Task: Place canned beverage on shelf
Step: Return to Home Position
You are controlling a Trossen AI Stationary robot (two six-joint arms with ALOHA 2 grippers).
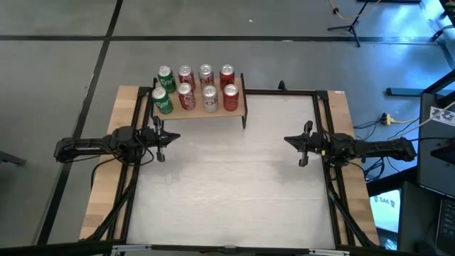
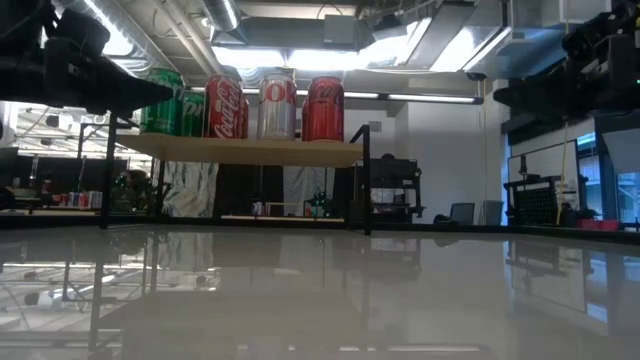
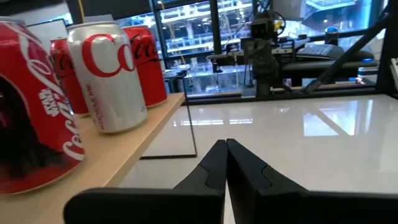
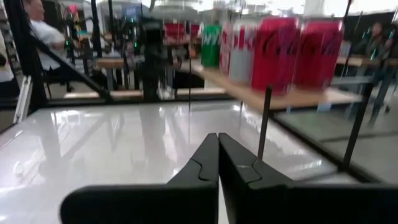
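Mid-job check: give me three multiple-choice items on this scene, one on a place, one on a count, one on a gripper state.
1. Where on the table does the shelf stand?
A. At the far edge, on the left arm's side
B. Dead centre
C. At the near edge, on the right arm's side

2. How many cans stand on the shelf?
A. Six
B. Eight
C. Ten

3. What state are the left gripper and right gripper in?
A. Both shut, holding nothing
B. Left shut on a can
C. Both wide open

Answers:
1 A: the high view shows the shelf at the far edge, left of the middle.
2 B: the high view shows two rows of four.
3 A: each wrist view shows its jaws together with nothing between them.
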